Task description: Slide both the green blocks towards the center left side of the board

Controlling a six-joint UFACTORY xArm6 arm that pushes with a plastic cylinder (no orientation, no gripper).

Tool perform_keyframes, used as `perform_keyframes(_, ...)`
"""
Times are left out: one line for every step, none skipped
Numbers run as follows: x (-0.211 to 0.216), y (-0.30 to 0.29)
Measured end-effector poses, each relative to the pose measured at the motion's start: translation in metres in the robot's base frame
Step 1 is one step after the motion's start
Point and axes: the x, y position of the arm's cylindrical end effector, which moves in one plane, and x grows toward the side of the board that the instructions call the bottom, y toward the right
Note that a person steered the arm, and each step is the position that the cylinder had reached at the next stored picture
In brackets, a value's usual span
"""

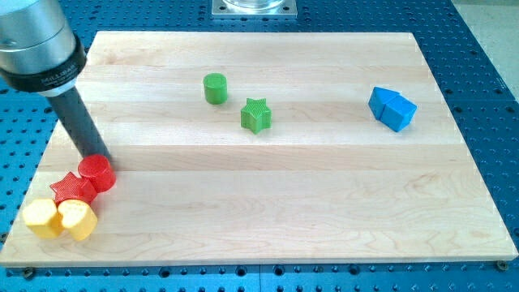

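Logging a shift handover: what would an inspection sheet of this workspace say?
Surface: pale wooden board on a blue perforated table.
Job's things: green cylinder and green star, apart, upper middle.
Clutter: blue blocks at the view's right; red cylinder, red star, two yellow blocks clustered bottom left.
Gripper: none fitted; my tip is at the red cylinder's top edge.
Cables: nothing seen.
Surroundings: metal base plate at the view's top.

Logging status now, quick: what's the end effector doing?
My tip: no jaws, holds nothing, at the red cylinder, far from both green blocks.
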Motion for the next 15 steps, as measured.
perform_keyframes(0.027, 0.073)
perform_keyframes(0.04, 0.167)
perform_keyframes(0.019, 0.244)
perform_keyframes(-0.042, 0.27)
perform_keyframes(-0.062, 0.252)
perform_keyframes(-0.085, 0.251)
perform_keyframes(-0.088, 0.251)
perform_keyframes(-0.07, 0.251)
perform_keyframes(-0.039, 0.251)
perform_keyframes(-0.03, 0.248)
perform_keyframes(-0.02, 0.248)
perform_keyframes(-0.01, 0.245)
perform_keyframes(0.0, 0.245)
perform_keyframes(0.003, 0.202)
perform_keyframes(-0.029, 0.163)
